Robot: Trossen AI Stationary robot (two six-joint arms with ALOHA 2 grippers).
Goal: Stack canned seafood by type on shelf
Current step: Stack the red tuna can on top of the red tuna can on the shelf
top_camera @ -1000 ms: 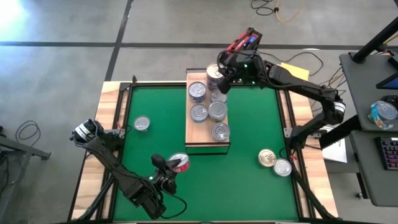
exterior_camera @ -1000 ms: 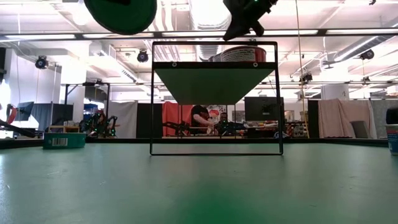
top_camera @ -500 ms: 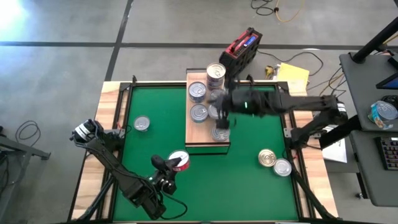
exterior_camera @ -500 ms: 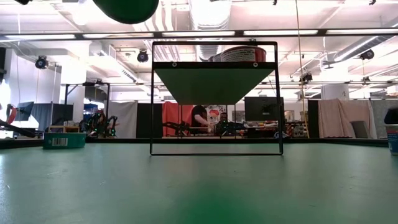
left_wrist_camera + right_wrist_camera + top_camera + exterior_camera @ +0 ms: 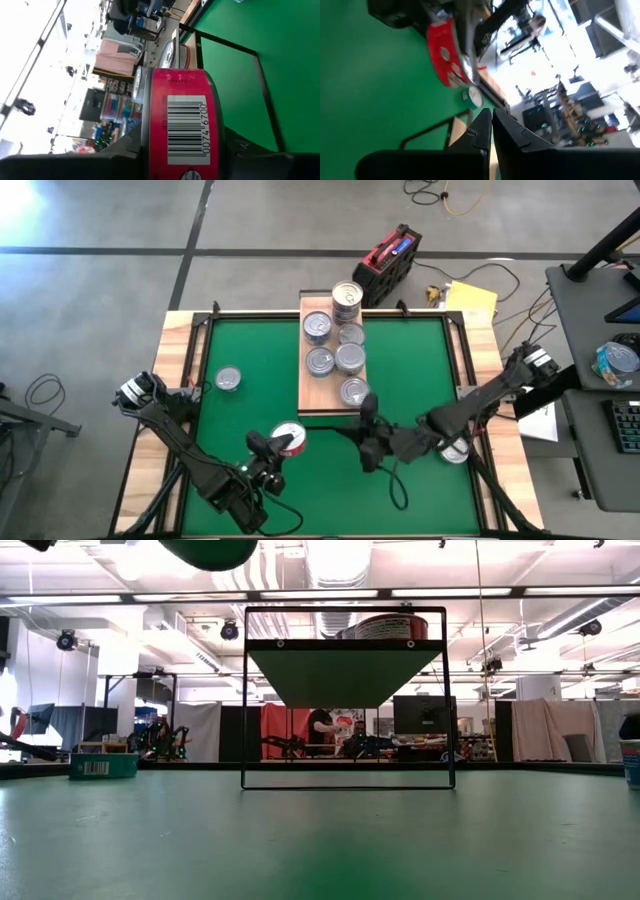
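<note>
- Red-sided tin (image 5: pixel 288 439) sits clamped in the left tool (image 5: pixel 275 452), held up above the green mat (image 5: pixel 250 410) near the front of the tabletop. The wrist view shows its barcode side between the dark fingers (image 5: pixel 250 150).
- My guess: it is held high so it can go over the shelf's edge and land on a tin of its own kind.
- Light-wood shelf (image 5: pixel 312 395) lies ahead of that tool, with silver tins (image 5: pixel 336 345) in two rows and one double stack (image 5: pixel 346 298) at the far end.
- Right tool (image 5: pixel 368 455) hangs just past the shelf's near end, fingers pressed together, holding nothing.
- One silver tin (image 5: pixel 228 378) lies alone off to the side of the left tool.
- A gold tin (image 5: pixel 430 434) and another silver one (image 5: pixel 455 450) lie near the right arm.
- Open mat lies between the left tool and the shelf, but the right tool is close by.
</note>
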